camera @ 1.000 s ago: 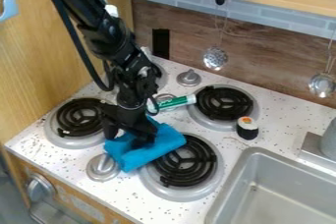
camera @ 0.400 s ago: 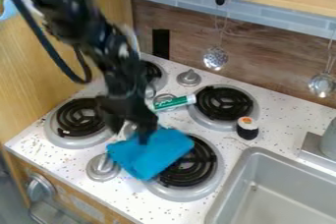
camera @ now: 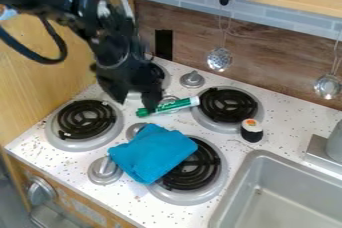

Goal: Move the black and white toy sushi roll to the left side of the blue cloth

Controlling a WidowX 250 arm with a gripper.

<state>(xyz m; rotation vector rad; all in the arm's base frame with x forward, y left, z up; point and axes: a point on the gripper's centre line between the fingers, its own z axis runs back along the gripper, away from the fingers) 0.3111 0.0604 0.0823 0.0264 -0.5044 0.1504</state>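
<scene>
Blue cloth [camera: 152,153] lies crumpled, partly over a coil burner [camera: 196,171], unheld. Gripper [camera: 136,105] hangs beyond it, fingers apart and empty, near the green marker [camera: 176,105], contact undetermined; sound handling calls for keeping fingertips clear of both cloth and marker.

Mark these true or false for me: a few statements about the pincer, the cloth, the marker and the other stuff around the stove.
1. The pincer is clear of the blue cloth. True.
2. The cloth hangs over the edge of the sink. False; it lies partly over a burner.
3. The green and white marker stands upright. False; it lies on its side.
4. The toy sushi piece stands on the speckled counter. True.
</scene>
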